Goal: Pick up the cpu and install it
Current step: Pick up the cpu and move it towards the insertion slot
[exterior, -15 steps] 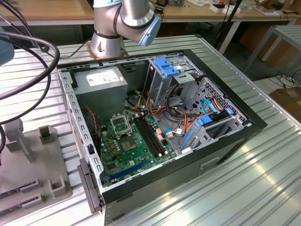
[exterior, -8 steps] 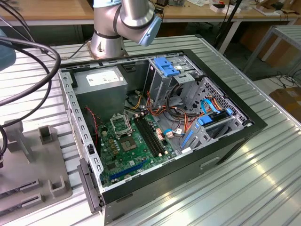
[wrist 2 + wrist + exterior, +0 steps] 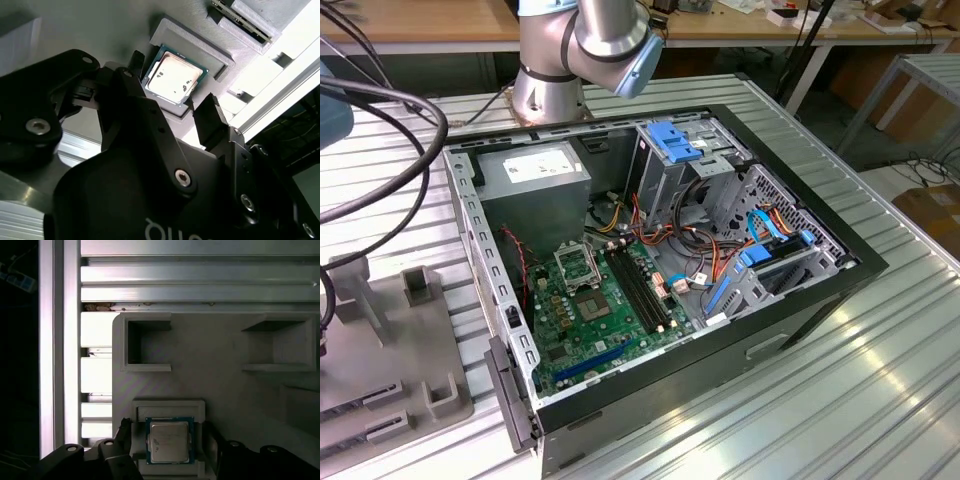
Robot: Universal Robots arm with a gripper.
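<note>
Cpu (image 3: 170, 441) sat flat in its recess in the grey holder (image 3: 225, 355). Gripper (image 3: 172, 86) hung over it, jaws spread, one each side. I judged it needed centring squarely before closing.

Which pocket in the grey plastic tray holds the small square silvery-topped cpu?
The raised-rim pocket straddled by the gripper holds the cpu; the two square-walled pockets are empty.

Arm (image 3: 588, 35) was silver-grey, thick rounded joints, pale blue end cap (image 3: 638, 68), wide flared base (image 3: 548, 95). Gripper (image 3: 175, 80) was matte black, angular linked fingers (image 3: 212, 117), silver hex screws (image 3: 182, 176), partial white lettering on body.
</note>
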